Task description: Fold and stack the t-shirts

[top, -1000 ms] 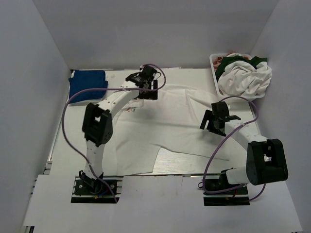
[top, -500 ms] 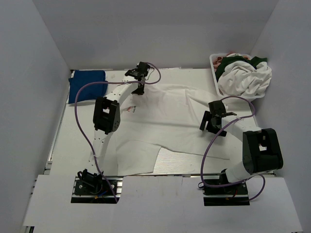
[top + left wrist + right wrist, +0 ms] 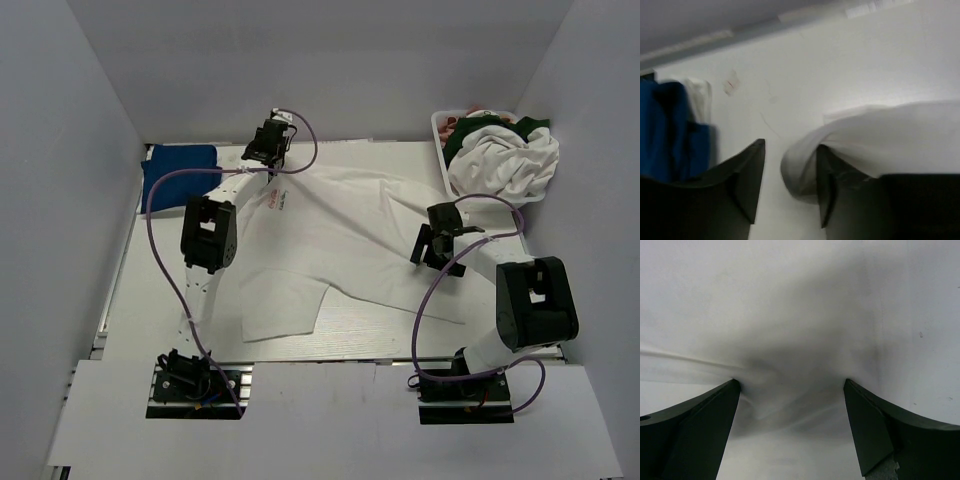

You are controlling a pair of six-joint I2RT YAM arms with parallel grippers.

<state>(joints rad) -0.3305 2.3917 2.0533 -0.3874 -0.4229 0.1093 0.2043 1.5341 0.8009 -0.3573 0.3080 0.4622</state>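
Both claws gape: left claw (image 3: 785, 192) beside a white t-shirt (image 3: 350, 235) fold, right claw (image 3: 790, 425) pressing cloth.

Soft matt cloth, creased, for the white t-shirt (image 3: 350, 235) and the blue t-shirt (image 3: 178, 172). Smooth matt white for the table (image 3: 150, 270); hard black, probably plastic, for the fingers (image 3: 695, 425).

Left claw (image 3: 266, 146) far forward, fingers parted; right claw (image 3: 436, 247) low, spread wide.

Both arms have white links, black joint housings, purple cables, and dark end effector fingers (image 3: 695, 425).
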